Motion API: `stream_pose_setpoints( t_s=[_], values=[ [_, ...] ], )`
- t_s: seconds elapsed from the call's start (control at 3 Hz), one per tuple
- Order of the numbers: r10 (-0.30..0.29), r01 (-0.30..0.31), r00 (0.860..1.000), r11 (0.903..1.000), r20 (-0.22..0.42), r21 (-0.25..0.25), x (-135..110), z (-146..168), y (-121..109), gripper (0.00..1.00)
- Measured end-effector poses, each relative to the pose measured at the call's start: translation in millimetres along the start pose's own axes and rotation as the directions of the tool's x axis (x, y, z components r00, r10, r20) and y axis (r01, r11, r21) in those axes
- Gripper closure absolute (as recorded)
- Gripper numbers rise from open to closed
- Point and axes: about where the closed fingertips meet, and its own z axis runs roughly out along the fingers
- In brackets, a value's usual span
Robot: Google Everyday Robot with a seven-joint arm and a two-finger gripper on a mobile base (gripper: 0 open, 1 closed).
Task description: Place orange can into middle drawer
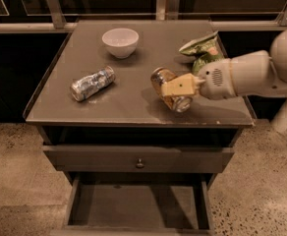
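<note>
The orange can (pixel 169 88) lies tilted over the right part of the cabinet top (pixel 129 104), with one silver end facing the front edge. My gripper (pixel 179 86) reaches in from the right on a white arm (pixel 246 75), and its cream fingers (pixel 179 85) are closed around the can's body. I cannot tell whether the can rests on the top or hangs just above it. The middle drawer (pixel 136 205) stands pulled open below, its flat floor bare.
A white bowl (pixel 120 41) sits at the back of the top. A silver-blue crinkled can (pixel 92 82) lies at the left. A green chip bag (pixel 202 48) lies at the back right, behind my arm. A closed drawer front with a dark knob (pixel 139 163) is above the open drawer.
</note>
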Motion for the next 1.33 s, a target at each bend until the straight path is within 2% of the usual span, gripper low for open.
stream_pose_setpoints(
  t_s=[0.33, 0.67, 1.0, 1.33],
  values=[
    [0.089, -0.089, 0.996, 0.9947, -0.008, -0.052, 36.1, -44.6, 20.6, 1.0],
    [0.185, -0.183, 0.983, 0.9767, 0.011, -0.113, 65.4, -61.0, 37.6, 1.0],
    [0.201, -0.197, 0.979, 0.9733, 0.02, -0.117, 67.8, -65.4, 37.6, 1.0],
    [0.176, -0.175, 0.984, 0.9787, -0.003, -0.107, 63.1, -61.4, 45.5, 1.0]
  ],
)
